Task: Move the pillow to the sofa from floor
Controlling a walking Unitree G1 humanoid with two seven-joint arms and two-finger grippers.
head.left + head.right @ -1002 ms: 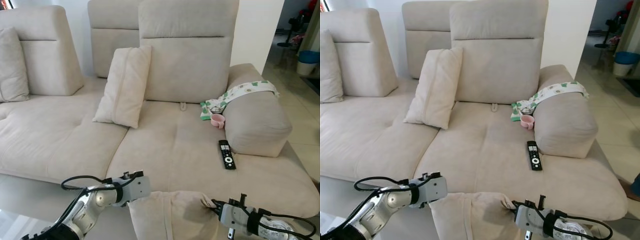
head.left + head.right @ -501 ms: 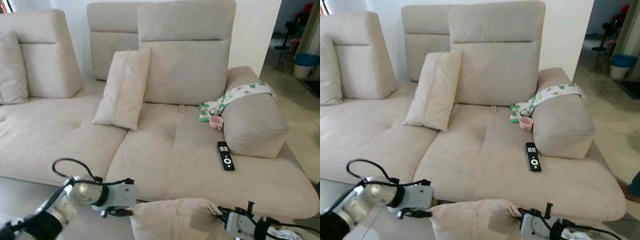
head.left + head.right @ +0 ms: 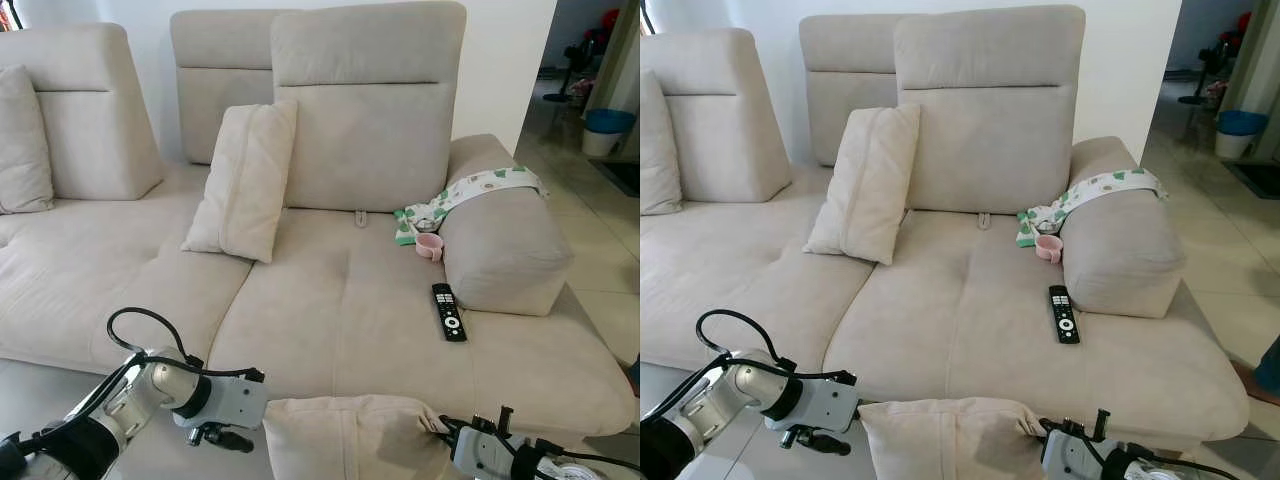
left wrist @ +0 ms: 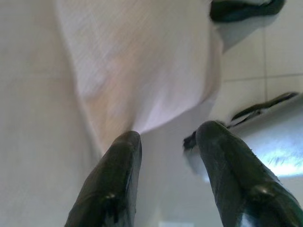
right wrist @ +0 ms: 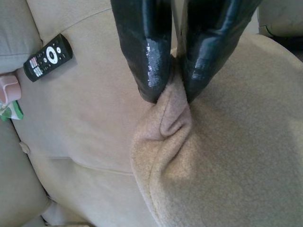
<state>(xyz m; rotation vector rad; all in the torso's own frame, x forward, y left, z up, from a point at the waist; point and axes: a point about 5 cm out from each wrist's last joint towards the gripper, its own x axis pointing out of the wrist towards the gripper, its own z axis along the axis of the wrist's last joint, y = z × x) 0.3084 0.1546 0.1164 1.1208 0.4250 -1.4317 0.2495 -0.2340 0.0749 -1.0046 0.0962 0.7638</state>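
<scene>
Since a second ago the left gripper (image 3: 232, 438) has let go of the pillow (image 3: 350, 436) and moved sideways; it now sits just beside the pillow's left edge, fingers (image 4: 113, 189) apart, nothing between them. Camera view has also shifted a little, so the sofa (image 3: 330, 320) sits slightly differently in frame.

Right gripper (image 5: 170, 92) stays clamped on a pinched fold at the pillow's right corner, both black fingers pressed onto the fabric. One beige pillow held this way, low in front of the sofa's front edge, its top about level with the seat edge, not resting on the seat.

Counts on the sofa:
- two other cushions: one leaning upright against the backrest (image 3: 245, 180), one at the far left (image 3: 22, 140);
- one black remote (image 3: 448, 311) lying on the seat beside the right armrest (image 3: 505, 250);
- one small pink cup (image 3: 430, 245) against the armrest, near the back;
- one white cloth with green spots (image 3: 470, 190) draped over the armrest.

One blue bin (image 3: 606, 122) stands on the tiled floor (image 3: 595, 220) in the background, well apart from the sofa.
</scene>
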